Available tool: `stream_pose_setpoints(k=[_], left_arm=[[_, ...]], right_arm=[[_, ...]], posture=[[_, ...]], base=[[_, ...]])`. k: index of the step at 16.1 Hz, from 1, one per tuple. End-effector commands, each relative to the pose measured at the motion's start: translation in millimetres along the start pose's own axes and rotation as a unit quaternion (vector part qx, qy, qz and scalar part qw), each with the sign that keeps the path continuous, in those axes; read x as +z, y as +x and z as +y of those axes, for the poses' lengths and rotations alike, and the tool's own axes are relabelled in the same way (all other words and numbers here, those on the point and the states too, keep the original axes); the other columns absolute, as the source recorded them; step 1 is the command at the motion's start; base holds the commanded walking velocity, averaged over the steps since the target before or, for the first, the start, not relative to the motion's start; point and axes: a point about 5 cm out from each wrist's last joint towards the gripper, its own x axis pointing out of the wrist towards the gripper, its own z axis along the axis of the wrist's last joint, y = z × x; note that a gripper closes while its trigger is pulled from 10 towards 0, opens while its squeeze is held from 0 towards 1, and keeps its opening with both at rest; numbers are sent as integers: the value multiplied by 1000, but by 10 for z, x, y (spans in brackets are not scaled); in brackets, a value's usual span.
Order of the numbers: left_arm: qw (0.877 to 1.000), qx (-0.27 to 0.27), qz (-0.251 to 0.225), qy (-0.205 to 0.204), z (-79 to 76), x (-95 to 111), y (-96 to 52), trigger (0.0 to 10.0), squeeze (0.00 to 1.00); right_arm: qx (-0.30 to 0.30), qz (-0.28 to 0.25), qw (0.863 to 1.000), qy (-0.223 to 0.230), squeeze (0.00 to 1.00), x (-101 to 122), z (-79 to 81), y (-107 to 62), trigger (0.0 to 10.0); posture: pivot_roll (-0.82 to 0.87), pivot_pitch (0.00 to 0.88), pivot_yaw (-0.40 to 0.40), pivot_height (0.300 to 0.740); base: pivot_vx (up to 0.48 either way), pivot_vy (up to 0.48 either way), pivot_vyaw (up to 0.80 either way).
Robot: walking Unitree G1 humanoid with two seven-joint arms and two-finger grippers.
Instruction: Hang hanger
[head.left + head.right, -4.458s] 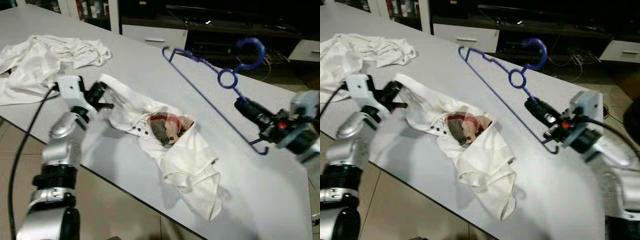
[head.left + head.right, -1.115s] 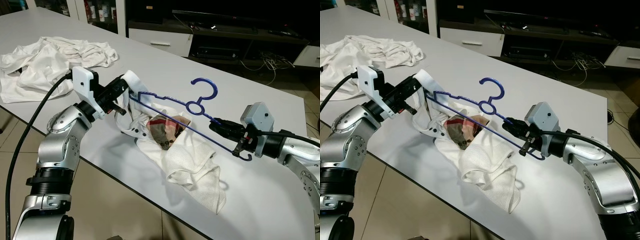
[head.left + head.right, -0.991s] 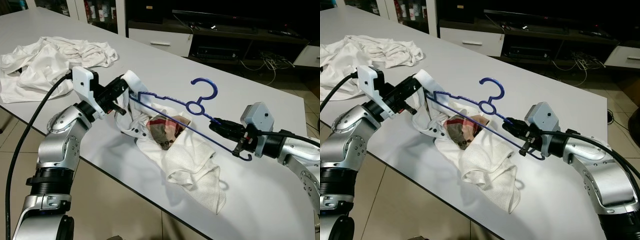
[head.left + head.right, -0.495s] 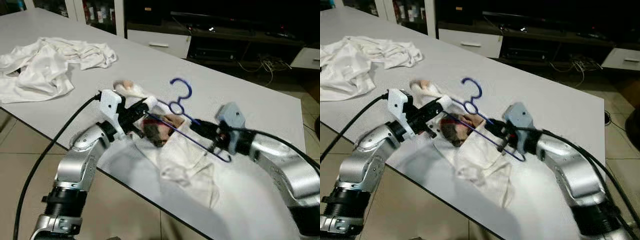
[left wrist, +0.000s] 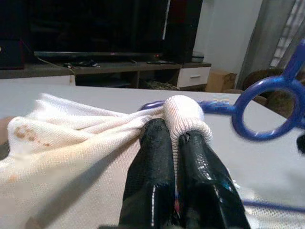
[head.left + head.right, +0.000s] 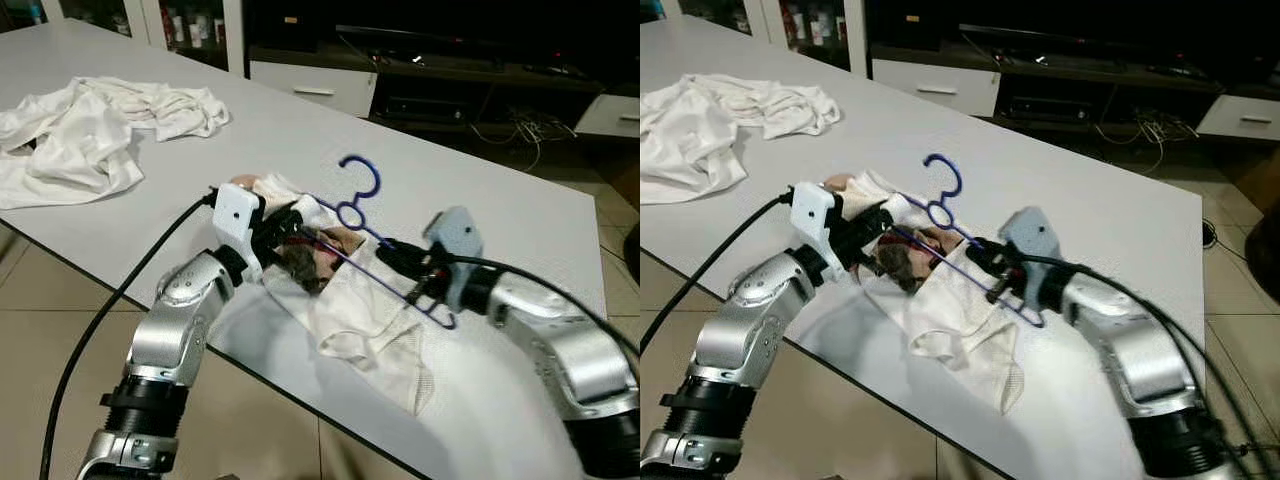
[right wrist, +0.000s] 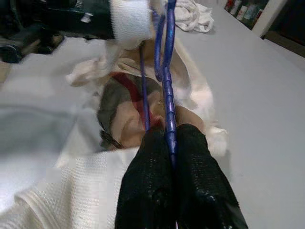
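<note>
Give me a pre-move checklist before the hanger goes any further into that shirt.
1. Right gripper clamped on the blue hanger: ok, its bar sits between the fingers.
2. Left gripper holding the white shirt: ok, fabric pinched at the fingertips.
3. Hanger's end inside the shirt opening: cannot tell, fabric hides it.
4. Hanger hook free of cloth: ok.
5. Shirt supported by the table: ok, though its hem lies near the front edge.
6. Other white clothes away from the work: ok.
</note>
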Motion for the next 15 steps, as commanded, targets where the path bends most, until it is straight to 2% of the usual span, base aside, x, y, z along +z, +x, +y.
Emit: stream_pose_setpoints(k=[1, 4, 7, 9, 10, 11, 13, 15], left_arm=[[999, -33, -16, 16, -147, 111, 115, 10000, 0], [997, -51, -34, 47, -202, 230, 157, 10000, 0], [991, -100, -60, 66, -327, 362, 133, 10000, 0], [983, -135, -51, 111, -421, 345, 106, 10000, 0], [977, -148, -42, 150, -451, 330, 78, 10000, 0], [974, -121, -48, 186, -368, 402, 56, 10000, 0], [975, -91, -55, 196, -267, 484, 52, 10000, 0], [974, -22, -64, 217, -35, 622, 31, 10000, 0]], right_arm=[[12, -12, 1000, -8, 0, 99, 36, 91, 0], [35, -20, 999, -6, 0, 116, 125, 220, 0], [17, -25, 999, 16, 0, 79, 117, 376, 0], [3, -33, 999, 28, 0, 107, 104, 444, 0], [-19, -36, 999, 34, 0, 124, 38, 456, 0], [-46, -36, 998, 33, 0, 128, -99, 403, 0], [-48, -36, 998, 30, 0, 128, -148, 352, 0], [-42, -36, 998, 21, 0, 128, -185, 234, 0]], posture=[[22, 25, -76, 740], [27, 23, -83, 740], [29, 22, -84, 740], [35, 21, -85, 740], [39, 21, -86, 740], [43, 21, -88, 740], [45, 21, -90, 740], [48, 19, -92, 740]], base=[[0, 0, 0], [0, 0, 0], [0, 0, 0], [0, 0, 0], [0, 0, 0], [0, 0, 0], [0, 0, 0], [0, 0, 0]])
